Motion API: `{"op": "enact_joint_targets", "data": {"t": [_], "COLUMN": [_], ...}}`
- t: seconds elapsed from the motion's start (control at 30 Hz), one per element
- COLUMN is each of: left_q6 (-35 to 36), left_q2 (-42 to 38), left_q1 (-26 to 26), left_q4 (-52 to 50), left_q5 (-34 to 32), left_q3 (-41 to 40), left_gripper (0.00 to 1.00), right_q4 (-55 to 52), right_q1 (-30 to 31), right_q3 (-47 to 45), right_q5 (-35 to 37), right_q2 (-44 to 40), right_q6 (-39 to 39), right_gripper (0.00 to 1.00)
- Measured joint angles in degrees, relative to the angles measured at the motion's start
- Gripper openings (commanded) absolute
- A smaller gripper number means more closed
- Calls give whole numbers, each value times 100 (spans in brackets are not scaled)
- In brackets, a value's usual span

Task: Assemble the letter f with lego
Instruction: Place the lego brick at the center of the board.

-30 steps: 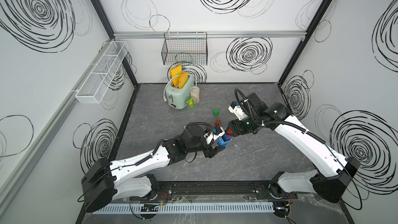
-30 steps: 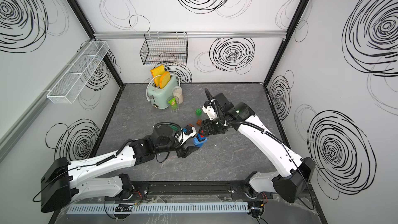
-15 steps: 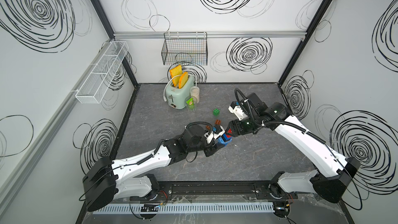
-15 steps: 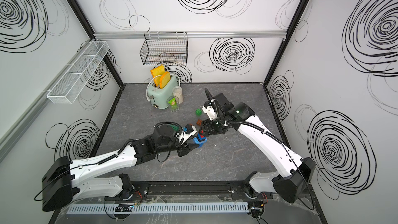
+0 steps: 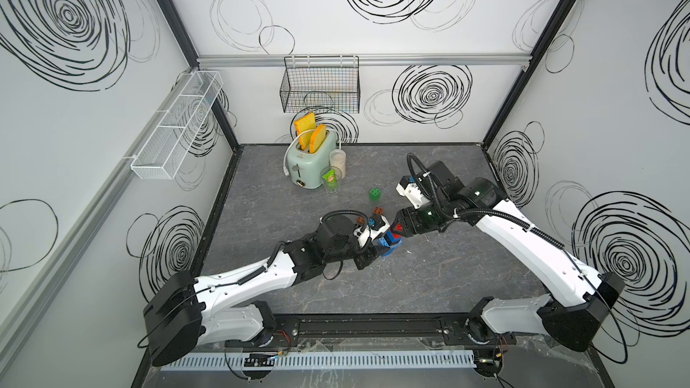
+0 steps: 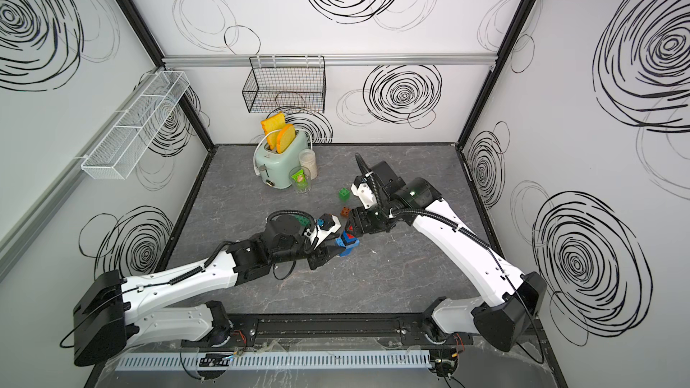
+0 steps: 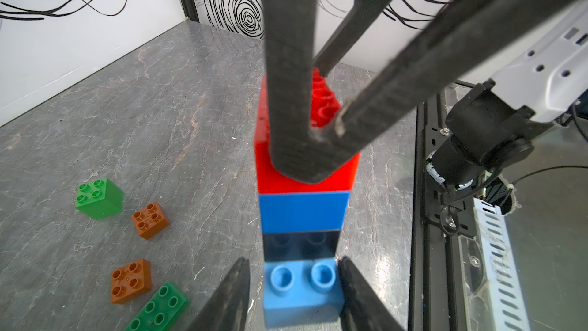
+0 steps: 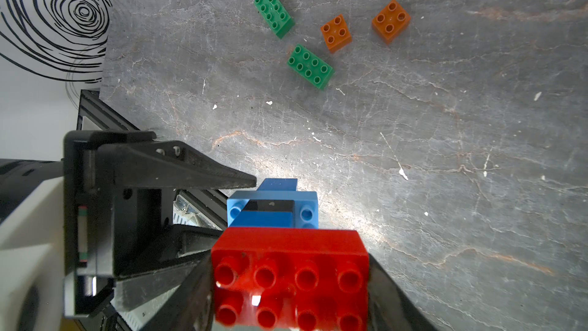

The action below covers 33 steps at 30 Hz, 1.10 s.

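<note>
Lego stack point(image 7: 302, 211) of red, blue, black and light blue bricks was held over the middle of the table point(image 7: 127, 122), my right gripper point(image 5: 396, 228) pinching the red brick point(image 8: 289, 278) at one end. My left gripper point(image 7: 292, 262) flanked the light blue brick point(image 7: 302, 291) at the other end, jaws close beside it; whether they gripped I could not tell. I judged the F's stem in hand; next called for pressing the joints tight, then adding arms.

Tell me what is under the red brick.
Under the red brick sit a blue brick, then a black brick, then a light blue brick. Whatever lies beneath the last one is covered.
</note>
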Motion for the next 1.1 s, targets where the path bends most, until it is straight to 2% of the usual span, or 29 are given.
{"op": "enact_joint_targets", "data": {"t": [0.1,0.33,0.7,0.83,0.93,1.1], "left_q6": [2,39,68,68,61,31], "left_q2": [0,35,85,87,87,157], "left_q1": [22,70,155,184,210,236], "left_q4": [-2,-7,-94,-90,-107,-144], "left_q5": [42,175,262,306,343,369], "left_q3": [0,0,74,74,74,74], "left_gripper": [48,38,33,32,32,32], "right_q4": [2,4,57,72,94,236], "right_q1": [-2,-35,-122,-164,-234,-470], "right_q3": [0,0,2,2,2,2], "right_q5": [-2,-9,-96,-116,-168,-240], "right_q2": [0,26,92,98,122,140], "right_q6": [0,0,50,85,111,107], "right_gripper": [57,57,60,70,83,99]}}
